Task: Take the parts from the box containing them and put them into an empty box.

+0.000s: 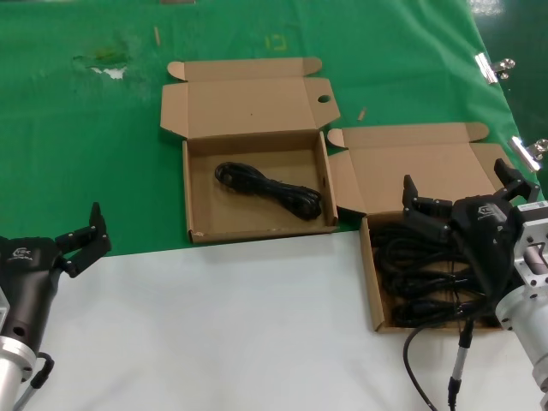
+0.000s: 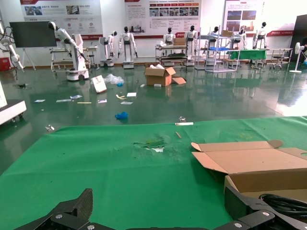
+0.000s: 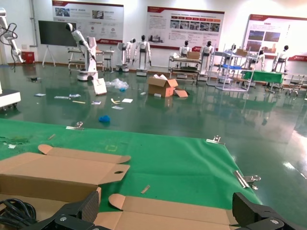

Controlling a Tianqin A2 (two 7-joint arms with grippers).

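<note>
The box [image 1: 374,282] at the right is a brown cardboard mailer holding several black coiled cables, the parts [image 1: 419,265]. My right gripper [image 1: 460,190] hovers open over its far side, nothing between the fingers; its wrist view looks across that box's flat lid [image 3: 192,211]. A second brown box [image 1: 195,193] stands left of it, lid open, with one cable bundle [image 1: 270,190] lying inside. That bundle also shows at an edge of each wrist view [image 2: 288,203] [image 3: 13,211]. My left gripper [image 1: 86,241] waits open at the near left, off both boxes.
Green cloth [image 1: 86,154] covers the far half of the table and white surface [image 1: 214,325] the near half. Metal clips [image 1: 494,68] sit on the cloth's right edge. A torn patch [image 1: 107,64] marks the far left. My thin grey-tipped cable [image 1: 461,355] hangs below the right wrist.
</note>
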